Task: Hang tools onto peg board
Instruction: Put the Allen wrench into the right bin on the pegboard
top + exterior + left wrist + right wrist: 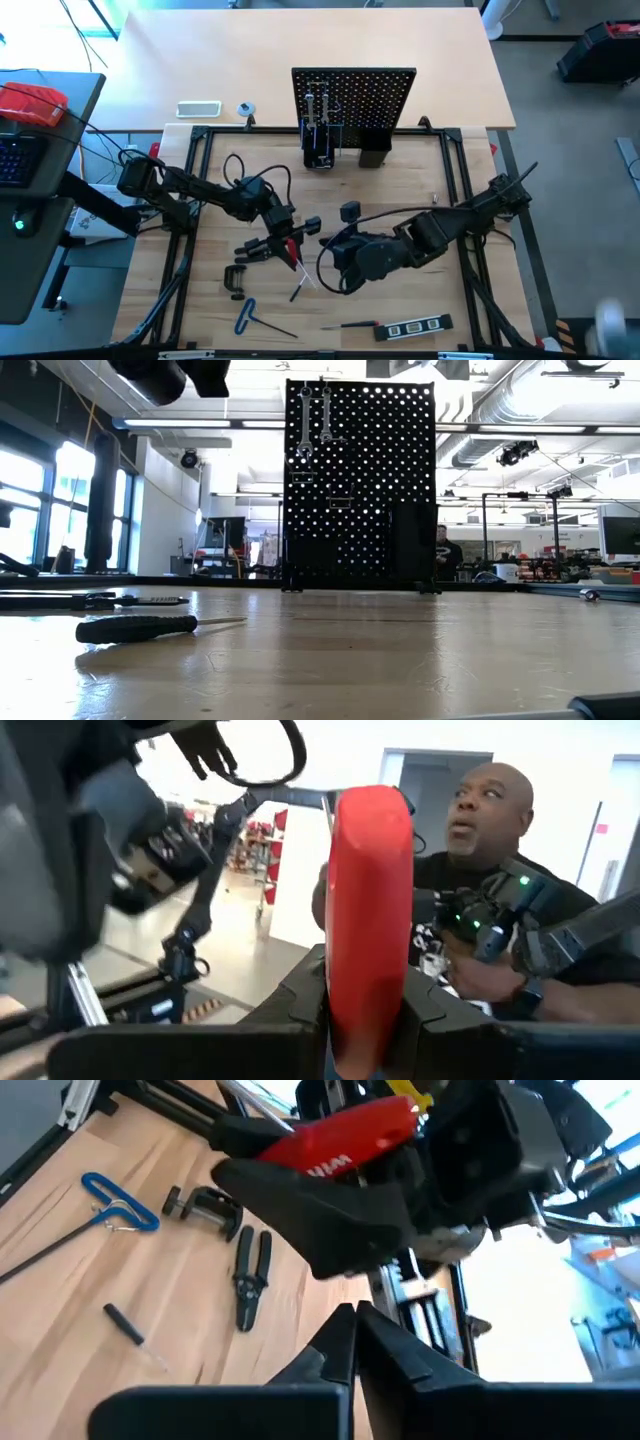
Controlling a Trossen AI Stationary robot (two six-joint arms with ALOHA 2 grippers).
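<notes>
From above we see the peg board (354, 98) at twelve o'clock, wrenches (317, 105) hanging over a holder box (320, 145). The left gripper (288, 243) is clamped on a red-handled tool (291, 250); the right gripper (335, 262), at its two o'clock, looks closed.

Low down, a screwdriver (150, 626) lies at eight o'clock.

The right wrist shows pliers (250, 1277), C-clamp (205, 1207) and hex key (110, 1205) on the table (60, 1320).

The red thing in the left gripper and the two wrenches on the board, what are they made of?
The red tool handle looks like smooth plastic or rubber: glossy, evenly coloured. The two silver wrenches hanging on the black perforated peg board look like bare metal: pale and shiny.
</notes>
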